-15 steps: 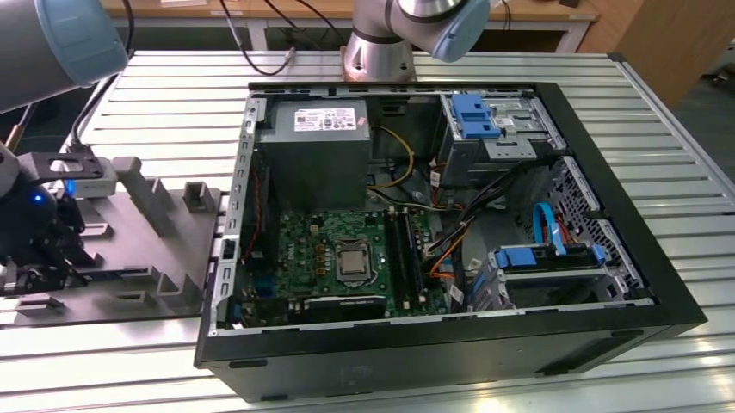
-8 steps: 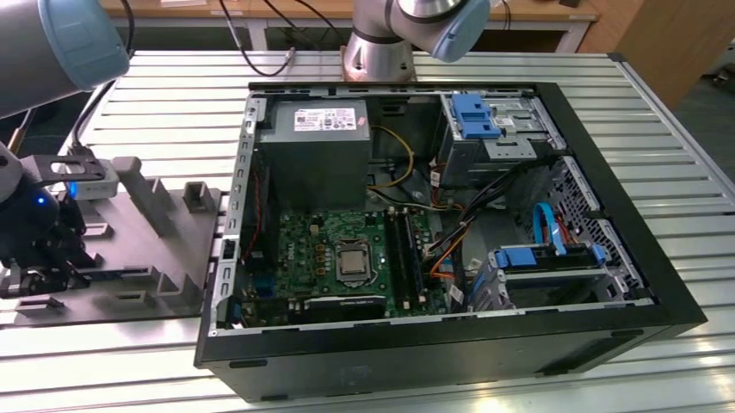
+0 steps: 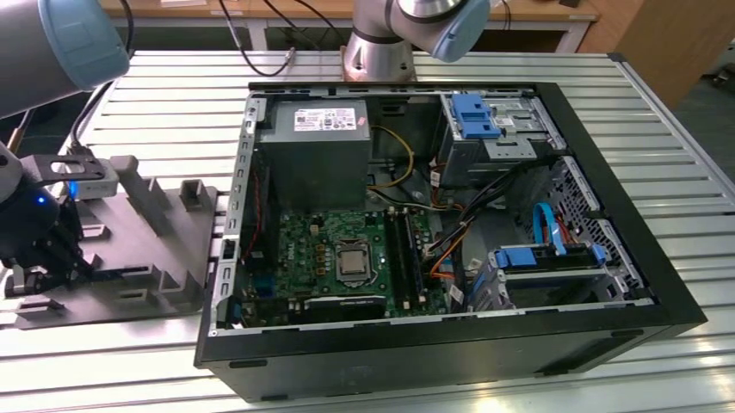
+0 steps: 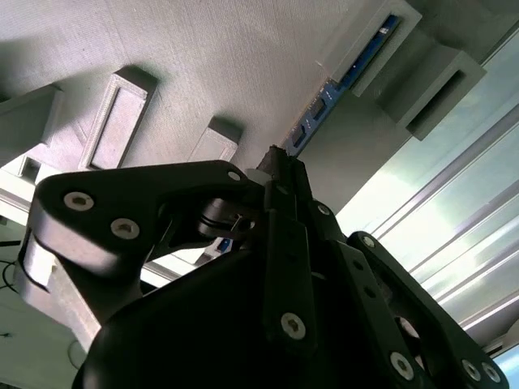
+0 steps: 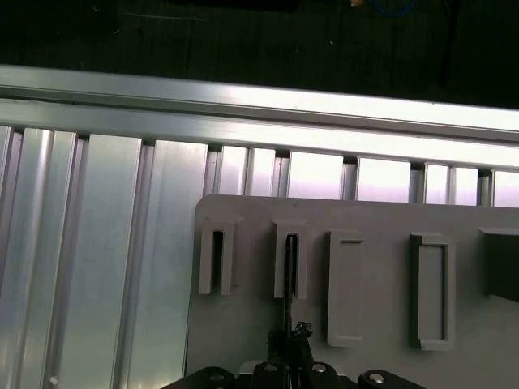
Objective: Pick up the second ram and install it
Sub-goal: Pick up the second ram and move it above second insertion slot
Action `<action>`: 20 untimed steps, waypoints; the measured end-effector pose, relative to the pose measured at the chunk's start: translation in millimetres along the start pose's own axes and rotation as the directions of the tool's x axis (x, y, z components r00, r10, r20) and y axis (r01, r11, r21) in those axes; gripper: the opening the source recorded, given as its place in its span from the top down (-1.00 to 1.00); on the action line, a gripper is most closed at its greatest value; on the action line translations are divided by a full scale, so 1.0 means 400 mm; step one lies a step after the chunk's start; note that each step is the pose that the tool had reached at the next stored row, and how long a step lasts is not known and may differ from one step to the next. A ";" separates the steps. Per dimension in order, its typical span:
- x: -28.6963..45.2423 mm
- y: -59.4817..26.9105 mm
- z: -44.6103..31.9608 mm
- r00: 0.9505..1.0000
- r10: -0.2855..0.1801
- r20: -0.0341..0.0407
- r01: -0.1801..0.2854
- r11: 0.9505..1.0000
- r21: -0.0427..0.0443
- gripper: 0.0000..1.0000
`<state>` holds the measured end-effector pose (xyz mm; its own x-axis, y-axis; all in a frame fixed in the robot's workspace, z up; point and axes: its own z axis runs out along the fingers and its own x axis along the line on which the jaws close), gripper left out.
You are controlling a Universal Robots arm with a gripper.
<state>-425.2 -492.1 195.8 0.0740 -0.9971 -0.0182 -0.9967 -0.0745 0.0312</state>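
Note:
The second ram (image 4: 350,71) is a thin blue-green board standing on edge in the slotted blocks of the grey fixture tray (image 4: 203,57). In the first wrist view the second ram (image 5: 289,271) is a thin dark line running out of one upright block. My gripper (image 4: 280,162) has its black fingers closed together on the near end of the stick, low over the tray. In the exterior view my gripper (image 3: 37,271) hangs over the tray (image 3: 150,249) at that view's left, beside the open computer case (image 3: 643,297). The black memory slots (image 3: 402,249) lie on the green motherboard.
Inside the case are a grey power supply (image 3: 312,151), a processor socket (image 3: 350,262), loose cables and blue drive brackets (image 3: 473,116). Tray and case rest on a ribbed aluminium table (image 5: 97,267). Several upright blocks (image 5: 430,288) stand on the tray around the gripper.

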 end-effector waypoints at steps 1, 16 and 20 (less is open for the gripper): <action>0.000 0.000 0.000 1.000 0.000 0.000 0.000 1.000 0.000 0.73; 0.000 0.000 0.000 1.000 0.009 0.000 -0.009 1.000 0.000 0.73; 0.000 0.000 0.000 1.000 0.030 0.001 -0.030 1.000 0.001 0.73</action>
<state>-425.2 -492.0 195.8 0.0438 -0.9989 -0.0182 -0.9985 -0.0444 0.0312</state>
